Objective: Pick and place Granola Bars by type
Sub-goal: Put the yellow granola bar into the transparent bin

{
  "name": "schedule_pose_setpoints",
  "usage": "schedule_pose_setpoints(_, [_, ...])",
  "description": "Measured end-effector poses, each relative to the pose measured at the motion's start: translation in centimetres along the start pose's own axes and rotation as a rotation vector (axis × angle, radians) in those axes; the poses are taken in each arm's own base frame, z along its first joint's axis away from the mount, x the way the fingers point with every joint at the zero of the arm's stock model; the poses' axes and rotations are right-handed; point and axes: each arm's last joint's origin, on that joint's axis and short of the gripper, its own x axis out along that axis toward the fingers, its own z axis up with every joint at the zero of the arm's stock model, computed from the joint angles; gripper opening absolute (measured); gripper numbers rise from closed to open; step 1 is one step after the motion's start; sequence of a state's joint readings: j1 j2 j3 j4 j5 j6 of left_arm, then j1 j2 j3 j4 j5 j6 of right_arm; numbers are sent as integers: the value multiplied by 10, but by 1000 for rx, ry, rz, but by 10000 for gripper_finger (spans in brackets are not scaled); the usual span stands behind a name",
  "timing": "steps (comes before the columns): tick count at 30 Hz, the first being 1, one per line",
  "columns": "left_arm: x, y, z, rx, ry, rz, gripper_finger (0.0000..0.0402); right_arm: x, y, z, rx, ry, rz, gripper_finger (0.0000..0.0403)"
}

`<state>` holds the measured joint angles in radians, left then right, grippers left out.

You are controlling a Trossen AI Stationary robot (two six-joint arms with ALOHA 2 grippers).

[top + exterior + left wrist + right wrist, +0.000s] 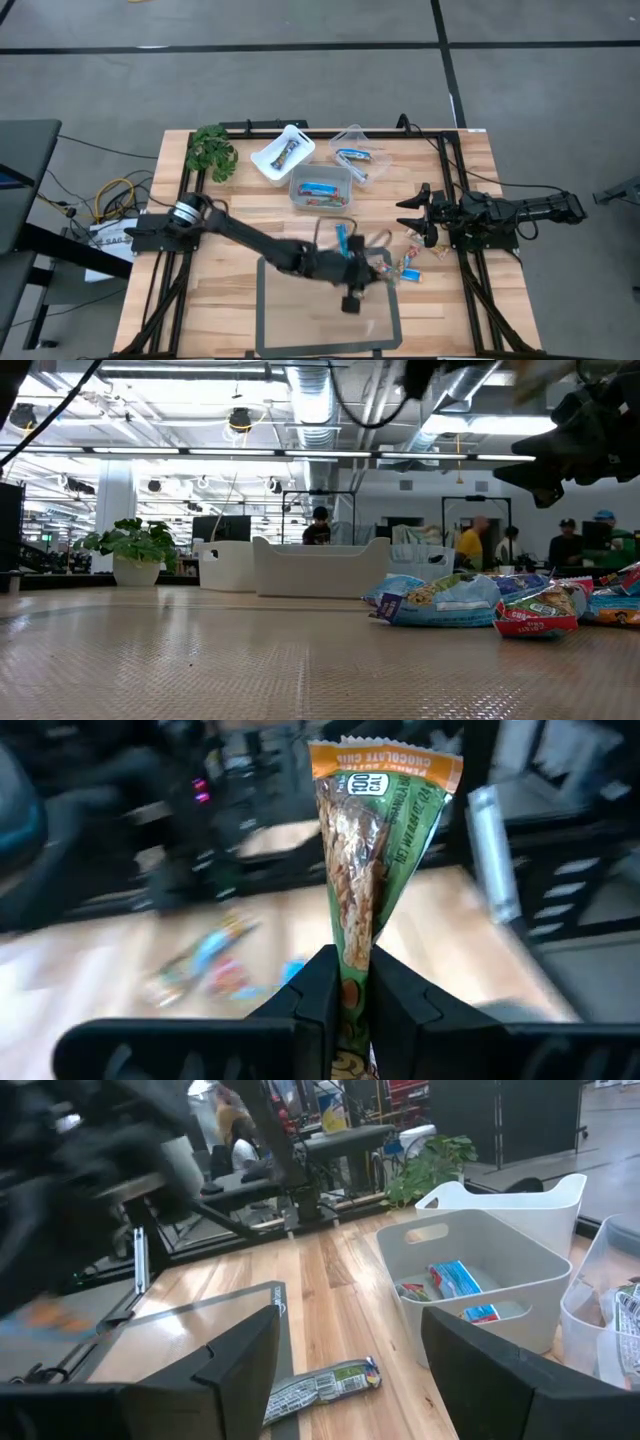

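My left gripper reaches across to the table's middle right and is shut on a granola bar in a green and orange wrapper. A pile of mixed granola bars lies on the table just to the gripper's right, also seen in the low view. My right gripper waits open at the right side. A blue-wrapped bar lies flat on the wood in front of its fingers, untouched. One clear tub holds blue bars, and a white tub and a second clear tub hold other bars. My left gripper pinches the green and orange bar between its two fingers, at the wrapper's lower part. The fingers lie along the bar. The rest of the bar sticks out past the fingertips, and its crimped orange end is farthest away. It is lifted clear of the table.
A grey transparent mat covers the near middle of the table. A leafy plant sits at the far left corner. Black frame rails run along the table's sides. People stand in the room beyond the table.
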<state>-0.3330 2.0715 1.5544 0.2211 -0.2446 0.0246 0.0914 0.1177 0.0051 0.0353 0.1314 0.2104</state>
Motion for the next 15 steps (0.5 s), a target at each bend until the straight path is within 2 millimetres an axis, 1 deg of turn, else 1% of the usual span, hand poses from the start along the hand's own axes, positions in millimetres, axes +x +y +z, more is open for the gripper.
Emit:
schedule_pose_setpoints(5, [-27, 52, -7, 25, 21, 115, 39, 0, 0, 0, 0, 0, 0, 240])
schedule_pose_setpoints(9, [-51, 93, -18, 18, 36, 211, 39, 0, 0, 0, 0, 0, 0, 240])
schedule_pose_setpoints(15, [-82, 141, -29, 1, 17, 329, 39, 0, 0, 0, 0, 0, 0, 240])
